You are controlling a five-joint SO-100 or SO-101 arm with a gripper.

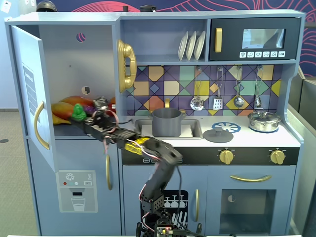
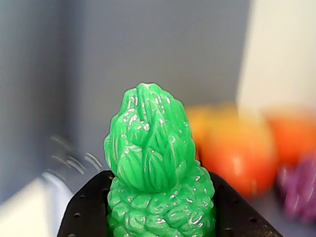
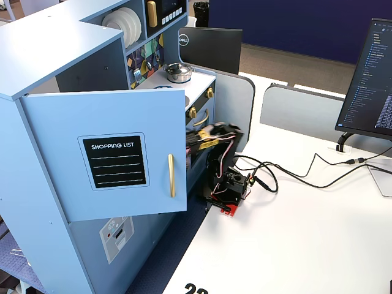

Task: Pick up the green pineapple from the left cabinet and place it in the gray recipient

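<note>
Left cabinet [image 1: 74, 64] is taking up the upper left of a fixed view, door swung open; arm is reaching into it from lower centre. Gray recipient [image 1: 166, 123] is sitting in the sink at mid-frame, well to the right of the cabinet opening. Gripper [image 1: 83, 117] is clenching the green pineapple [image 1: 78, 113] at centre-left, near the orange fruit [image 1: 74, 101] behind. Wrist view: green pineapple [image 2: 153, 163] is standing lengthwise between the black jaws, leafy top pointing away from the claw, so the carry is looking rightward, out and over to the pot

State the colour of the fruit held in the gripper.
Bright green all over, body and leafy top; the green pineapple shows best in the wrist view.
</note>
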